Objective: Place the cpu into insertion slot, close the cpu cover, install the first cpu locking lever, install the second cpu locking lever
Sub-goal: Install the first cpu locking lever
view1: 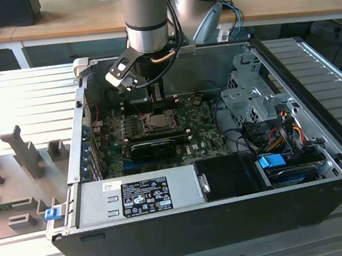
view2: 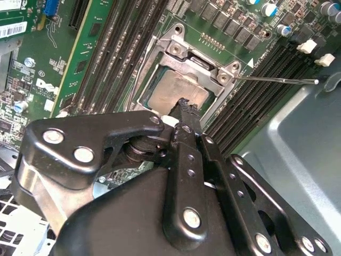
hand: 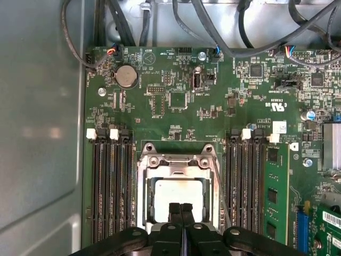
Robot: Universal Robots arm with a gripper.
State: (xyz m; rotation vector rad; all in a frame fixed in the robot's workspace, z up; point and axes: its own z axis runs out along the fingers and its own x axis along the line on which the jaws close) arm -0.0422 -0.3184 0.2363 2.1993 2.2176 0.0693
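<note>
The cpu (hand: pixel 178 191) shows its pale silvery face in the insertion slot (hand: pixel 142 186) on the green motherboard. The cpu cover (hand: pixel 178 166), a silvery metal frame, lies flat around it. My gripper (hand: pixel 181 208) is shut with nothing between its fingers, and its tips hover at the near edge of the cpu (view2: pixel 178 88). A thin locking lever (hand: pixel 222 194) runs along one side of the slot; in the second wrist view a second lever (view2: pixel 277 80) sticks out free over the memory slots. In the exterior view the gripper (view1: pixel 156 97) hangs just above the slot (view1: pixel 156 122) inside the open case.
Black memory slots (hand: pixel 109 186) flank the socket, with a green card (hand: pixel 277 197) beside them. Cables (hand: pixel 213 26) hang along the rear wall. The power supply (view1: pixel 148 196) and a metal drive cage (view1: pixel 249 99) crowd the case.
</note>
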